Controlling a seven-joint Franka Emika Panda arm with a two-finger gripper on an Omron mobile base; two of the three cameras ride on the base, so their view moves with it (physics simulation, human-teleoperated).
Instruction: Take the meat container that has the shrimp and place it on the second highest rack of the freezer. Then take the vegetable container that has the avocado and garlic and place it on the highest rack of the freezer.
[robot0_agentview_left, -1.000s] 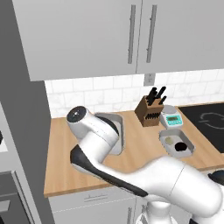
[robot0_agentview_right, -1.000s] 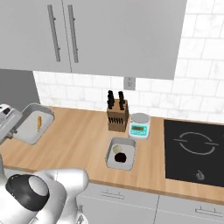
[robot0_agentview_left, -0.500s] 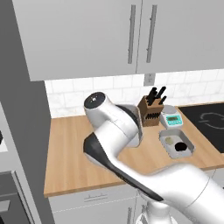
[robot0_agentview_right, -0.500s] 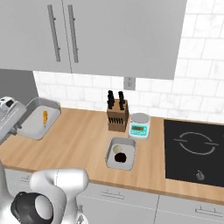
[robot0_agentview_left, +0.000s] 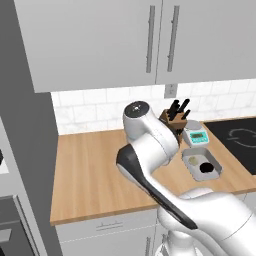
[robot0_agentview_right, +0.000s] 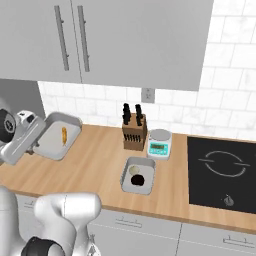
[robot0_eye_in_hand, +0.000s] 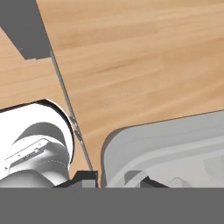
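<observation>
Right base view: the meat container with the shrimp is held tilted above the worktop's left end, clamped at its rim by the pincer. The vegetable container is seen near the front edge.

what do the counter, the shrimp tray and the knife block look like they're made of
Counter: light wood, matte, with visible grain streaks. Shrimp tray, held by the gripper: pale grey, smooth, rounded rim; plastic or metal, can't tell. Knife block: darker brown wood, probably, with black knife handles.
</observation>
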